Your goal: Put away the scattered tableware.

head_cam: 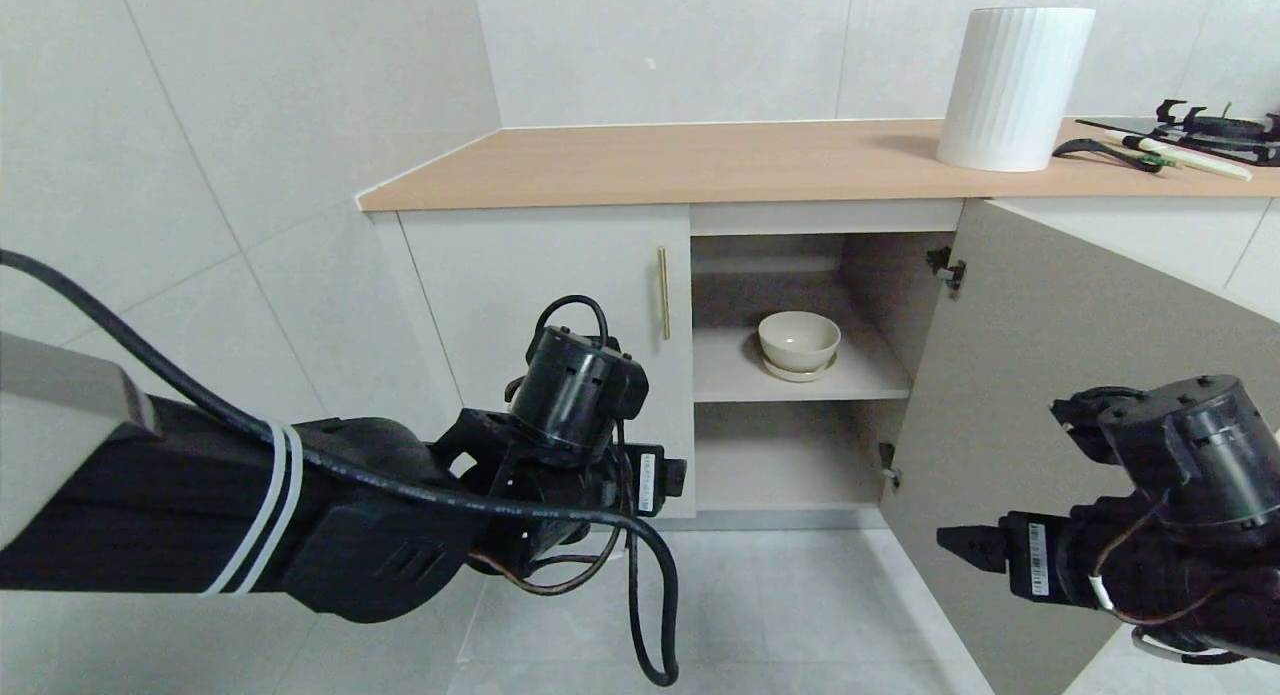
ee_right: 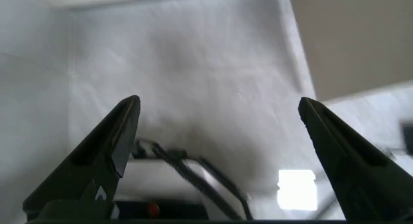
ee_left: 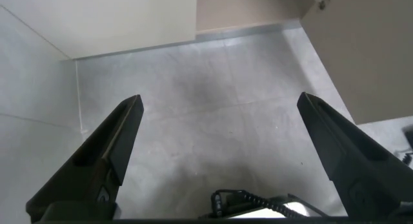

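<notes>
A cream bowl [head_cam: 798, 341] stands on a small plate [head_cam: 797, 372] on the middle shelf of the open cabinet [head_cam: 800, 375]. My left gripper [ee_left: 219, 137] hangs low in front of the closed left door, pointing at the floor, open with nothing between its fingers. My right gripper [ee_right: 219, 137] is low at the right, in front of the swung-out cabinet door [head_cam: 1050, 375], also open and holding nothing. In the head view the left arm's wrist [head_cam: 575, 390] and the right arm's wrist [head_cam: 1180, 445] are seen from above.
The wooden counter [head_cam: 700, 160] carries a tall white ribbed container [head_cam: 1015, 85] and a stove [head_cam: 1215, 130] with utensils at the far right. The left cabinet door [head_cam: 550, 305] with a brass handle [head_cam: 662, 293] is closed. Grey tiled floor [head_cam: 760, 605] lies below both arms.
</notes>
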Robot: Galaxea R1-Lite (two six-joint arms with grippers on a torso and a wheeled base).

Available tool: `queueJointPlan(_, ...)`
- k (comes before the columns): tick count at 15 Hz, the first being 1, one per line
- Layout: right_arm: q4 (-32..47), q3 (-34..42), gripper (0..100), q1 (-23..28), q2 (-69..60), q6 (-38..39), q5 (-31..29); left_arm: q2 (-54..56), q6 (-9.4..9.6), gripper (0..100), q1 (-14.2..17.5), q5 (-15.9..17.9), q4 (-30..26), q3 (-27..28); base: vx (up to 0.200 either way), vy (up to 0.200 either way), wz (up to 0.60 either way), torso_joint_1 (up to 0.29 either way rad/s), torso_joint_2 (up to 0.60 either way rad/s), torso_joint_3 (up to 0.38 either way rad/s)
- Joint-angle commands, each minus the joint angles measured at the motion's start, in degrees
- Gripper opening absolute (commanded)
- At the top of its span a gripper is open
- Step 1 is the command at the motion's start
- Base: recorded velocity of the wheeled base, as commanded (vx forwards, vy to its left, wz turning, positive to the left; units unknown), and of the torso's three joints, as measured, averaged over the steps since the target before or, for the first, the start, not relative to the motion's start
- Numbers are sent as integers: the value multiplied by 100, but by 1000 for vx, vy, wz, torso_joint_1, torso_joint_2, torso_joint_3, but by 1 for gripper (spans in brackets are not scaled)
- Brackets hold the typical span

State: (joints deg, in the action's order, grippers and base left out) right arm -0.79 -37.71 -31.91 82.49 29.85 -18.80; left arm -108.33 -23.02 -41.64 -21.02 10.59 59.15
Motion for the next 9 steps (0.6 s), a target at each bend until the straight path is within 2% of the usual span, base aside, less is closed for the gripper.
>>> queueJointPlan(1,360,-123,100,115,-577,-6,-1,-22,-1,100,-2,1,4,-35,0,-200,0,2,2,2)
queueJointPlan(2,694,-176,100,124,-779,3,-1,-22,-1,100,-10,1,4,-26,0,-200,0,2,-2,2)
queueJointPlan(8,1485,-158,100,150,-1385,38,-54,4,-1,100,-19,-8,4,-26,0,-200,0,4,2,0)
queueJointPlan(9,1934,-158,100,256,-1587,38,-45,4,-1,100,-19,-8,4,-26,0,-200,0,-7,2,-2)
